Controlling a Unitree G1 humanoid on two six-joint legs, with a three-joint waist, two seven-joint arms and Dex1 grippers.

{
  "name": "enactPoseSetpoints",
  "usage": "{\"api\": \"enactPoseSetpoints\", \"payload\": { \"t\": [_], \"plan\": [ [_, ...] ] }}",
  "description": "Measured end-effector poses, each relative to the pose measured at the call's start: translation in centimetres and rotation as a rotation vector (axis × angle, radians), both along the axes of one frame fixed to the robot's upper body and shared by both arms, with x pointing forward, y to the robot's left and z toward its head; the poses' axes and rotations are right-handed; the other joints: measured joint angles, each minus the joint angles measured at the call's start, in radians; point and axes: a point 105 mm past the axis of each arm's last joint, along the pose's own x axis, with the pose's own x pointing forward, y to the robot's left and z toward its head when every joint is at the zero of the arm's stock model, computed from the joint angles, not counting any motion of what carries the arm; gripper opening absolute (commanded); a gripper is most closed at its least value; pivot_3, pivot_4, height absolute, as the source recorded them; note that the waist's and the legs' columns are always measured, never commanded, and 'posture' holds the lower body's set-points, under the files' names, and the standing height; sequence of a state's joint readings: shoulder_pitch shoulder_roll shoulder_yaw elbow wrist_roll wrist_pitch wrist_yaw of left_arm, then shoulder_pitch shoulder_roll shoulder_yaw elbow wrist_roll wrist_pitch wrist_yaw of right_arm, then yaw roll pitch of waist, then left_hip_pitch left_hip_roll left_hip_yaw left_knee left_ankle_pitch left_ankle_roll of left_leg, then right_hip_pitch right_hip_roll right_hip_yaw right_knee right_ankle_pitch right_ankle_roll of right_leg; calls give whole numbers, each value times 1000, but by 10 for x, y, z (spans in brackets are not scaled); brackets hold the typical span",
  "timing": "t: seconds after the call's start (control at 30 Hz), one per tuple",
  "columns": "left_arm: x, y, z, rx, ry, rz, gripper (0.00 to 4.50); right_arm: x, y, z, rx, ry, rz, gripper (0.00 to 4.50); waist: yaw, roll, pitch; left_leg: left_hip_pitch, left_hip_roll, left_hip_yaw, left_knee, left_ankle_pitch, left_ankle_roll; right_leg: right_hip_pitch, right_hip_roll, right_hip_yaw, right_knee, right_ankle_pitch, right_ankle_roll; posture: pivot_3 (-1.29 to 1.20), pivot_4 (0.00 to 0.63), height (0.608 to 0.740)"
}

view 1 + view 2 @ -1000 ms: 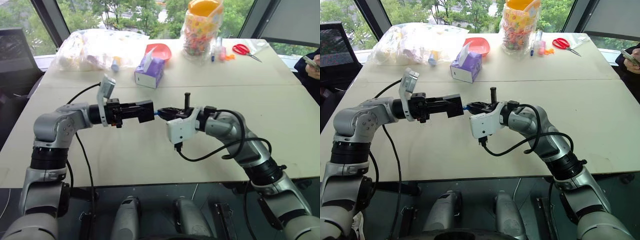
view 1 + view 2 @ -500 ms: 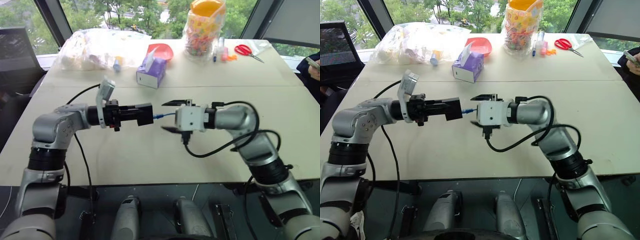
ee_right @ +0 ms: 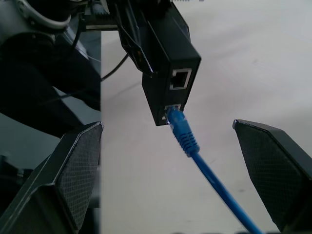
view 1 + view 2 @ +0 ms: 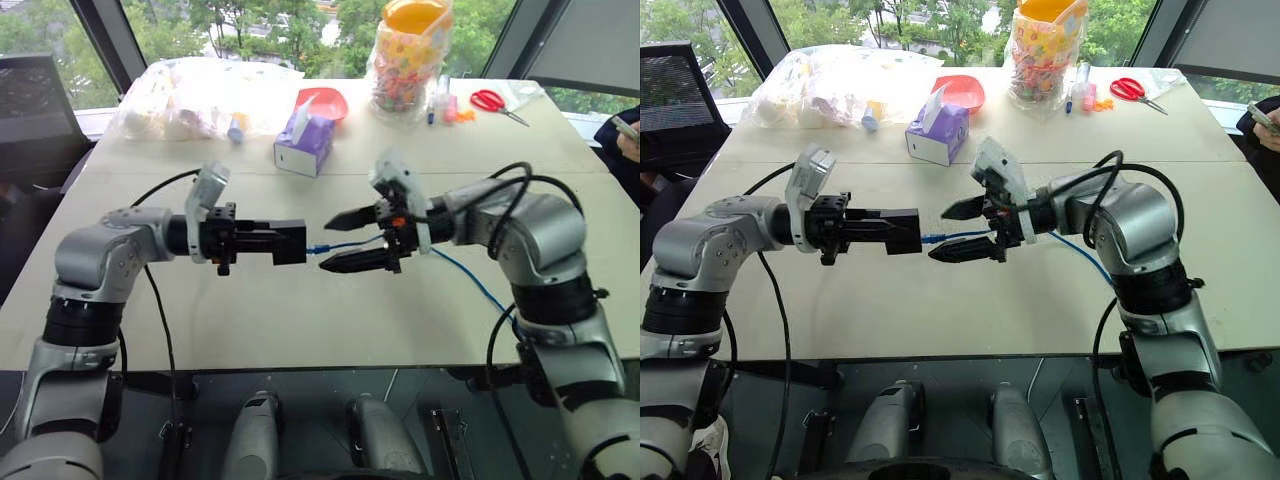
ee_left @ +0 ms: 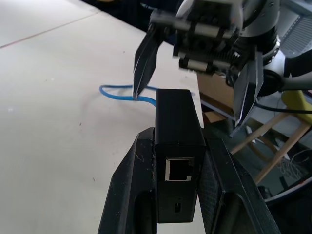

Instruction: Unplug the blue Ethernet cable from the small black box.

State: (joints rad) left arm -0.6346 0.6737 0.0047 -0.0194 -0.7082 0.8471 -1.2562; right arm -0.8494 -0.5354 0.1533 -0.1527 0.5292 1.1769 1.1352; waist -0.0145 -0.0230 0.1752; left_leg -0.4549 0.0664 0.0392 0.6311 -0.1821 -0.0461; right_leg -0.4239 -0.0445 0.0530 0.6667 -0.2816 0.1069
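The small flat matte-black square box (image 4: 287, 242) is held left of the table's (image 4: 300, 320) middle; the thin bright-blue Ethernet cable (image 4: 345, 244) is plugged into its right end and trails rightward.

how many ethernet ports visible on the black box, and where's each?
3. On the small black box, the face toward the right end effector has one empty port and one below it holding the blue Ethernet cable. The opposite face has one empty port. Other faces are partly visible, showing no ports.
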Motion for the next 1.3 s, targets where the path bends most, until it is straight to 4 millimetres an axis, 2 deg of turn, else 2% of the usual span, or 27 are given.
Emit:
{"api": "enactPoseSetpoints", "payload": {
  "t": [0.13,0.23,0.33,0.87,0.93,0.97,1.03,1.07,1.3],
  "plan": [
    [0,0,0,-3,1,5,495,3,3,-7,6,74,-34,4444,0,0,0,0,0,0,0,0,0,0,0,0,0,0,0,0,150,735],
    [1,1,1,-7,-1,13,495,3,6,-9,10,96,-41,3623,0,0,0,0,0,0,0,0,0,0,0,0,0,0,0,0,150,735],
    [0,0,2,-12,3,9,495,2,6,-10,9,113,-46,2182,0,0,0,0,0,0,0,0,0,0,0,0,0,0,0,0,150,735],
    [-2,-2,4,-8,-8,0,495,-1,11,-5,25,143,-36,2182,-1,0,0,0,0,0,0,0,0,0,0,0,0,0,0,0,150,735],
    [-2,-2,4,-8,-8,0,495,-1,11,-4,27,145,-33,1642,-1,0,0,0,0,0,0,0,0,0,0,0,0,0,0,0,150,735],
    [-2,-2,4,-8,-8,0,495,-1,11,-4,26,145,-34,1274,-1,0,0,0,0,0,0,0,0,0,0,0,0,0,0,0,150,735],
    [-2,-1,4,-9,-8,-2,495,0,9,-5,22,144,-44,248,0,0,0,0,0,0,0,0,0,0,0,0,0,0,0,0,150,735],
    [-2,-1,5,-10,-10,-1,495,0,9,-5,22,146,-42,27,0,0,0,0,0,0,0,0,0,0,0,0,0,0,0,0,150,735],
    [-3,-1,5,-14,-9,-5,495,-1,8,-4,23,147,-36,27,-1,0,0,0,0,0,0,0,0,0,0,0,-1,0,0,0,150,735]
  ]
}}
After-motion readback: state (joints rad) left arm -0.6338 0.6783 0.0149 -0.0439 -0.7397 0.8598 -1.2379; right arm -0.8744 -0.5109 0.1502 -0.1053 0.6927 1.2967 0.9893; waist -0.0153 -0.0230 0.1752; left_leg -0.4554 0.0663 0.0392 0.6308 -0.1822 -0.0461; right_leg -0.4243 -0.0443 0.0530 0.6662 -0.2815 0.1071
